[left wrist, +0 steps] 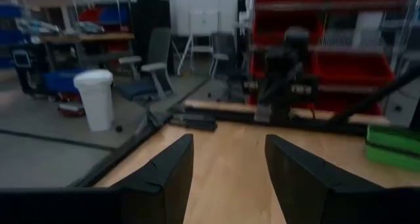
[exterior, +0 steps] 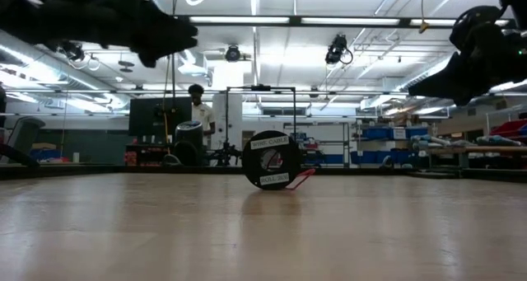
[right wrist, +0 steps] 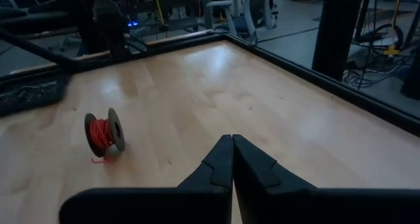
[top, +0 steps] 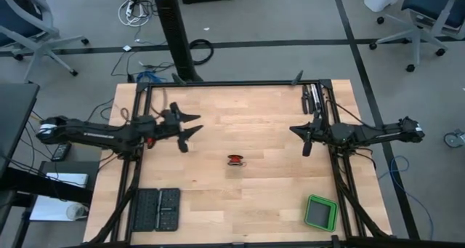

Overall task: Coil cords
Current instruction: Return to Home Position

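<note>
Cord wound on spool, centre of desk | left claw apart, right claw together, both empty, aloft | advice: retract arms outward and high, clear of spool.

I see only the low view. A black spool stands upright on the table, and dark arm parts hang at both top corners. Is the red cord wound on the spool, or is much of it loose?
Observer: It is wound. The right wrist view shows the red cord wrapped around the spool, with only a short end lying on the table.
Operator: Does any pincer hold it?
Observer: No. The left pincer is open, with nothing between its fingers.
Operator: And the right one?
Observer: The right pincer is shut on nothing and is well apart from the spool.
</note>
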Controlling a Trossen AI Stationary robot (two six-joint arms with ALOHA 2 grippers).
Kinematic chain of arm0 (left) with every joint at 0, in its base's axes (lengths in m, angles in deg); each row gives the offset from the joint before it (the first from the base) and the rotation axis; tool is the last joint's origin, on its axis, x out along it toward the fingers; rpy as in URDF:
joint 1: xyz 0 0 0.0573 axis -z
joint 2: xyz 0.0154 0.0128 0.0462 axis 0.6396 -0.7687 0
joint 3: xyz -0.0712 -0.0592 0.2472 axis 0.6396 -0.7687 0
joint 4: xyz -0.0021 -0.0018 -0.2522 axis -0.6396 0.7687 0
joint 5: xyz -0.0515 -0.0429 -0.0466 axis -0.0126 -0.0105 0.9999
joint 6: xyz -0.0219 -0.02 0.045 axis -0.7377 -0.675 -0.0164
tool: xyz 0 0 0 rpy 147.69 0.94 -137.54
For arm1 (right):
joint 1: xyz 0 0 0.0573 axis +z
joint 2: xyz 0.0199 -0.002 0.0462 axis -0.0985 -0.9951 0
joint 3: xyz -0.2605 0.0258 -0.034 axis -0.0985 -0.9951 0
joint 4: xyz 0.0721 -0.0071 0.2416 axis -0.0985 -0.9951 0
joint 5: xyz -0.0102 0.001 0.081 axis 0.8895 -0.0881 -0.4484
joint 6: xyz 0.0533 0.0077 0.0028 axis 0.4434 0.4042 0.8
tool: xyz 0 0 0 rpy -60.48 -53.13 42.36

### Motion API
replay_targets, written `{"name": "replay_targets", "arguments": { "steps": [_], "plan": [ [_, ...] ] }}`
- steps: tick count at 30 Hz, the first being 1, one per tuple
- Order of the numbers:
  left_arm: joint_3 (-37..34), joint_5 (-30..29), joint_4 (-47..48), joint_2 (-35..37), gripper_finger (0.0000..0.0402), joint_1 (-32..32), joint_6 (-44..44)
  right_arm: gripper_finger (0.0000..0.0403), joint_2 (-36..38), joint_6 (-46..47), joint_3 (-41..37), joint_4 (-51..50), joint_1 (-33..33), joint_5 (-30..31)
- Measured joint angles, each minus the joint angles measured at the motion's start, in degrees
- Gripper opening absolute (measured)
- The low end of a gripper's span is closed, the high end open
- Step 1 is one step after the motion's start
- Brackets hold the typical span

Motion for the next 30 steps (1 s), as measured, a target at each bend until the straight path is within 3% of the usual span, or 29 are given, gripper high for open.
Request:
{"name": "replay_targets", "arguments": {
  "steps": [17,25,30],
  "plan": [
    [-15.39,0.01,0.33,26.07,0.0193,-0.31,-0.01,0.0008,6.63,0.0,-1.39,2.99,-0.15,0.0],
    [-15.59,0.35,13.51,32.96,0.0193,-2.74,-0.05,0.0008,8.85,-0.01,-3.75,9.62,-1.53,-0.02],
    [-15.59,0.46,25.18,41.29,0.0193,-3.92,0.0,0.0007,8.86,0.05,-4.67,12.32,-2.17,-0.14]
  ]
}}
